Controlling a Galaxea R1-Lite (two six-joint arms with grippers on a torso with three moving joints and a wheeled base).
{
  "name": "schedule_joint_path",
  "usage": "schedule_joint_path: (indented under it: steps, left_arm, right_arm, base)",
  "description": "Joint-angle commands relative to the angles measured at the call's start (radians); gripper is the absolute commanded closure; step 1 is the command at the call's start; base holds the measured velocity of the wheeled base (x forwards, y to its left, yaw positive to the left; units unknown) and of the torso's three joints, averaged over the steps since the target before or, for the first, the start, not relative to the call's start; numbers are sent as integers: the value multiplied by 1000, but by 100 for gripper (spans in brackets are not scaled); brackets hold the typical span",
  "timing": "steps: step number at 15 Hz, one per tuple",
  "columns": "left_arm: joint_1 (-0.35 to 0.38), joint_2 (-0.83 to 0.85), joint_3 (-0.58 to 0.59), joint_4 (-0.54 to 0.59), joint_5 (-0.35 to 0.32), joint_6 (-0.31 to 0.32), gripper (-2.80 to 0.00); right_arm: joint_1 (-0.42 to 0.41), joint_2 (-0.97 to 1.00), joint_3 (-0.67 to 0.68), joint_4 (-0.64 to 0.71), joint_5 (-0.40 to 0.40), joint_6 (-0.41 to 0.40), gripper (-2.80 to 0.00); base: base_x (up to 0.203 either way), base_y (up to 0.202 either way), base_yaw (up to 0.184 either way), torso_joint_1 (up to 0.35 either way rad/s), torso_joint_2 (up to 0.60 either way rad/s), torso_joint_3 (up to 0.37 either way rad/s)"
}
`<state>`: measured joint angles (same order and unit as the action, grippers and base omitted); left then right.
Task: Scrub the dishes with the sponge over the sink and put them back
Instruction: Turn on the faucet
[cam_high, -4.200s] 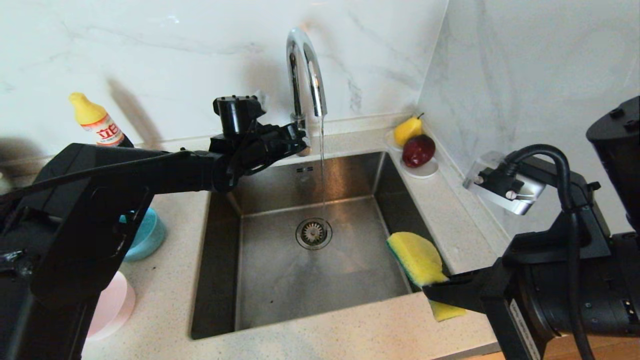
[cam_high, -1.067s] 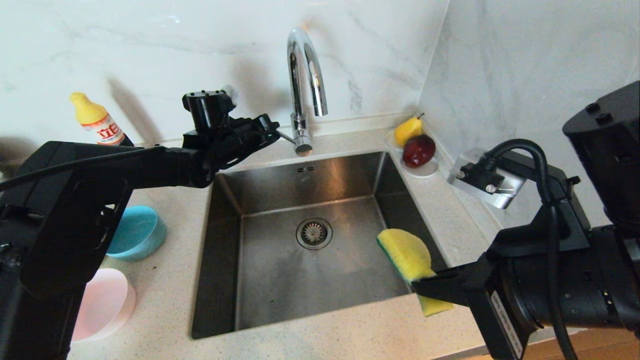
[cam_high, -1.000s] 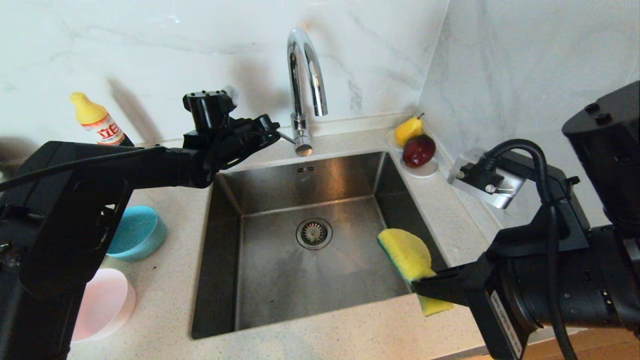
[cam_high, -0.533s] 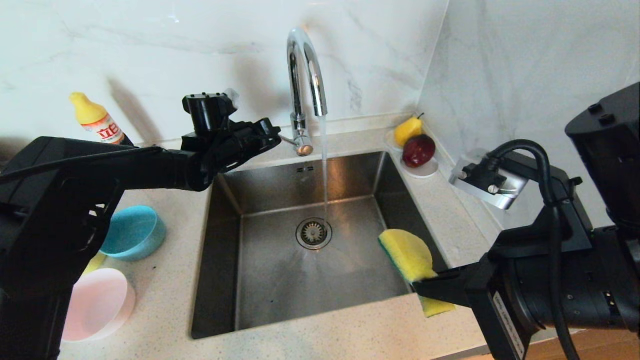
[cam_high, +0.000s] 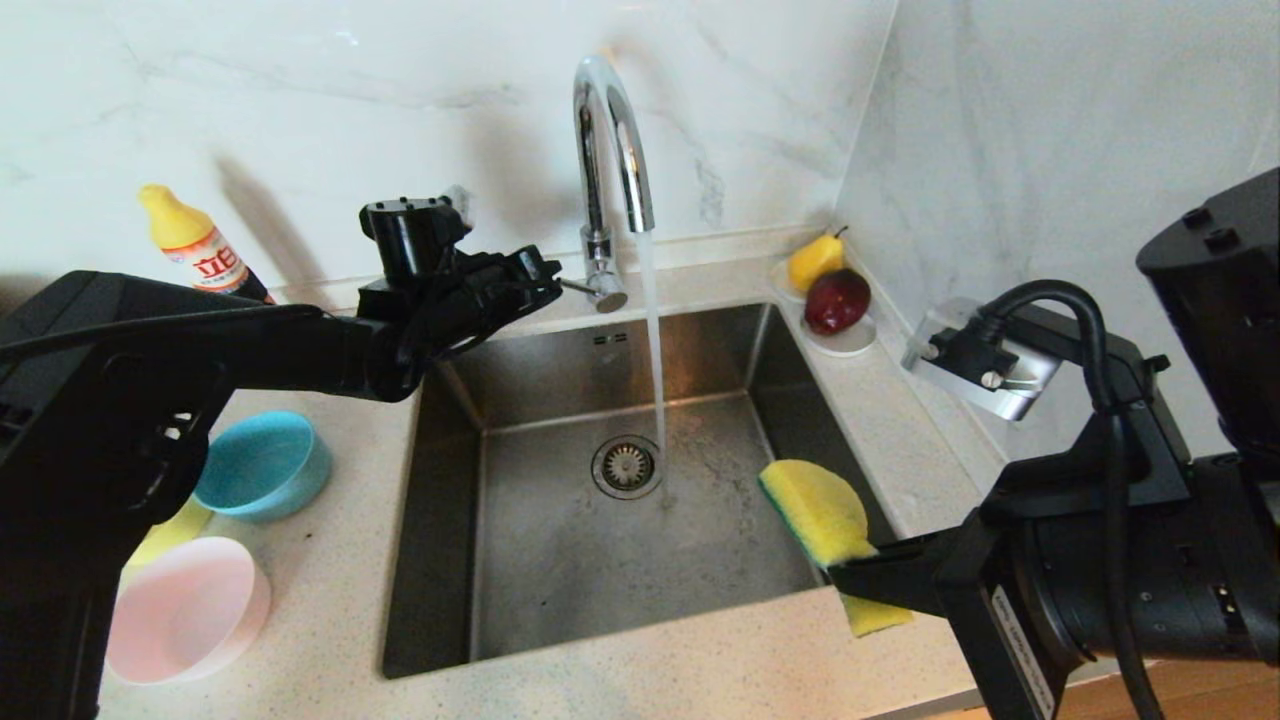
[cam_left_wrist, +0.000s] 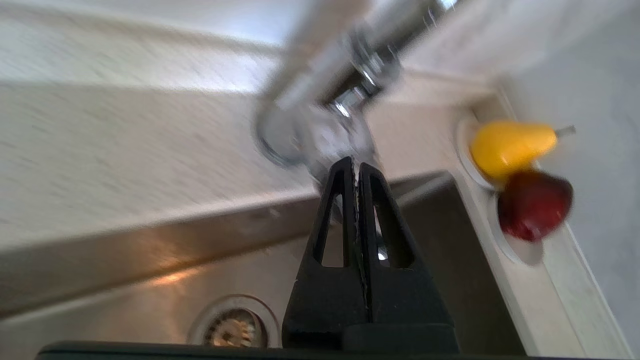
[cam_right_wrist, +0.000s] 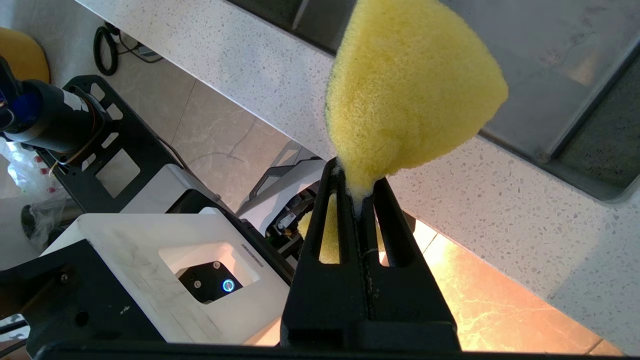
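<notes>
Water runs from the chrome tap (cam_high: 610, 130) into the steel sink (cam_high: 560, 590). My left gripper (cam_high: 548, 275) is shut and empty, its tips (cam_left_wrist: 356, 162) right at the tap's side lever (cam_high: 580, 287). At the sink's right front corner my right gripper (cam_high: 850, 572) is shut on the tail of the yellow sponge (cam_high: 820, 510), whose fan (cam_right_wrist: 410, 85) sticks out past the jaws (cam_right_wrist: 357, 175). On the counter to the left sit a light blue bowl (cam_high: 262, 478) and a pink bowl (cam_high: 185, 610). A yellow bowl (cam_high: 170, 530) peeks out between them, mostly hidden by my left arm.
A yellow-capped detergent bottle (cam_high: 195, 245) stands at the back left wall. A white saucer (cam_high: 848, 345) with a yellow pear (cam_high: 815, 260) and a red fruit (cam_high: 837, 300) sits in the back right corner. A marble wall closes the right side.
The tap was dry a second ago and now pours a steady stream. My left arm has shifted slightly, uncovering the edge of the yellow bowl. The right gripper and sponge stay put.
</notes>
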<state>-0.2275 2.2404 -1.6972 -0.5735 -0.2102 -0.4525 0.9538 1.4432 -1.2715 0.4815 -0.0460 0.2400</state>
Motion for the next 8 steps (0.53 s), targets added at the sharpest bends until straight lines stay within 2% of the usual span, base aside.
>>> schedule_joint_path:
  steps: [1, 5, 6, 7, 8]
  left_arm:
    - [44, -12, -31, 11, 0, -4, 0]
    - [107, -129, -58, 84, 1, -4, 0]
    - [117, -182, -54, 142, 15, 2, 0]
    - [122, -237, -54, 230, 53, 14, 0]
    - [125, -295, -54, 348, 122, 39, 0]
  right_arm:
    - [0, -5, 0, 4, 0, 2, 0]
    - [0, -10, -9, 22, -2, 2, 0]
    - [-1, -13, -9, 22, -2, 2, 0]
    - [-12, -15, -7, 22, -2, 2, 0]
    - [-30, -15, -4, 22, 0, 2, 0]
  base:
    - [0, 0, 0, 0, 0, 0]
    - [0, 0, 0, 0, 0, 0]
    - [0, 0, 0, 0, 0, 0]
    - [0, 0, 0, 0, 0, 0]
    - [0, 0, 0, 0, 0, 0]
